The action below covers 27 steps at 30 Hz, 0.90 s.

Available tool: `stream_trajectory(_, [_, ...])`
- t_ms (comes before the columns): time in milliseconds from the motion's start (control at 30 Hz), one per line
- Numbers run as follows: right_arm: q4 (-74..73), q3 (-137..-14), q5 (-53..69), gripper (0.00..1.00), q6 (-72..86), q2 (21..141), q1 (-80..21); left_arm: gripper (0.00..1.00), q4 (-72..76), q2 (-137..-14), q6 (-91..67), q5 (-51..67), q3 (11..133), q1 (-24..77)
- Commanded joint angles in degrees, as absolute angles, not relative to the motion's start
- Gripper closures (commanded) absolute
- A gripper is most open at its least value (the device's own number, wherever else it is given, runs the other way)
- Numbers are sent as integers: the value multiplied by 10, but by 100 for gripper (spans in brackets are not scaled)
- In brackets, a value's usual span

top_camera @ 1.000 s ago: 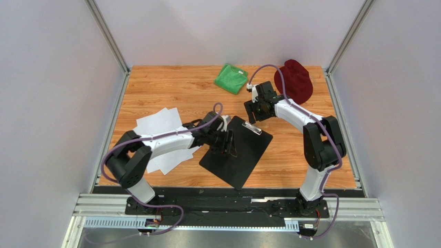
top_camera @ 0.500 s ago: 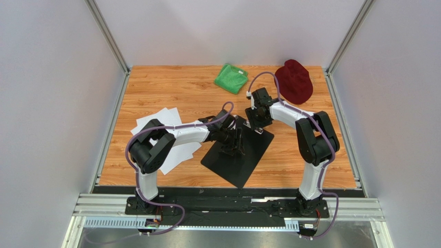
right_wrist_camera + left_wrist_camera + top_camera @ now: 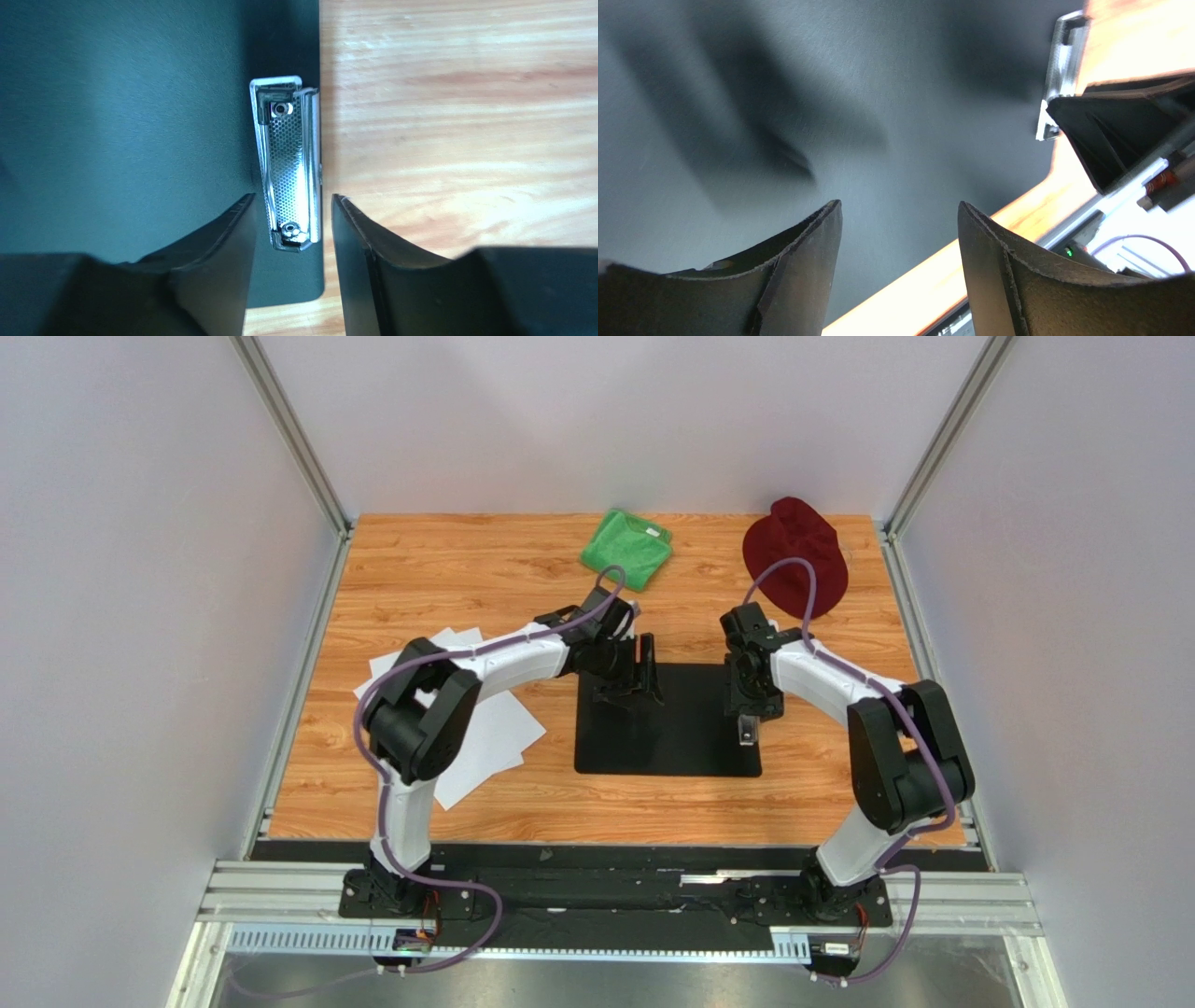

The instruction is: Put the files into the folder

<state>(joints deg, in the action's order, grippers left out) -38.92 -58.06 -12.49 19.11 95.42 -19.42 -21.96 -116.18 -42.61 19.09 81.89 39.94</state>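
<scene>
The folder point(image 3: 671, 745), a flat black board, lies square to the table edge at mid-table with its silver clip point(image 3: 746, 730) on the right short edge. The files point(image 3: 488, 735), a few white sheets, lie left of it, partly under my left arm. My left gripper point(image 3: 648, 672) is open and empty, low over the board's far left part; the left wrist view shows its gripper point(image 3: 899, 204) above the black board point(image 3: 808, 84). My right gripper point(image 3: 742, 703) is open. In the right wrist view this gripper point(image 3: 293, 197) straddles the near end of the clip point(image 3: 288, 168).
A green cloth point(image 3: 627, 546) and a dark red hat point(image 3: 795, 556) lie at the far edge of the wooden table. Grey walls with metal posts close in the left, right and back sides. My right gripper's body shows in the left wrist view point(image 3: 1116, 140), beside the clip.
The folder has turned from a diagonal lie to square with the table edge. My left gripper moved toward the far side with it. My right gripper moved nearer and rightward, staying at the clip.
</scene>
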Motion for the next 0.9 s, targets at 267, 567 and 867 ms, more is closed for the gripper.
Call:
stream_trajectory(267, [-358, -692, -97, 41, 367, 866, -383, 31, -242, -668, -467, 96, 463, 171])
stream_trajectory(567, [-74, -678, 31, 41, 555, 1002, -518, 35, -237, -719, -457, 163, 405, -6])
stream_trajectory(867, [-98, -760, 10, 43, 567, 1128, -570, 44, -193, -841, -518, 276, 371, -70])
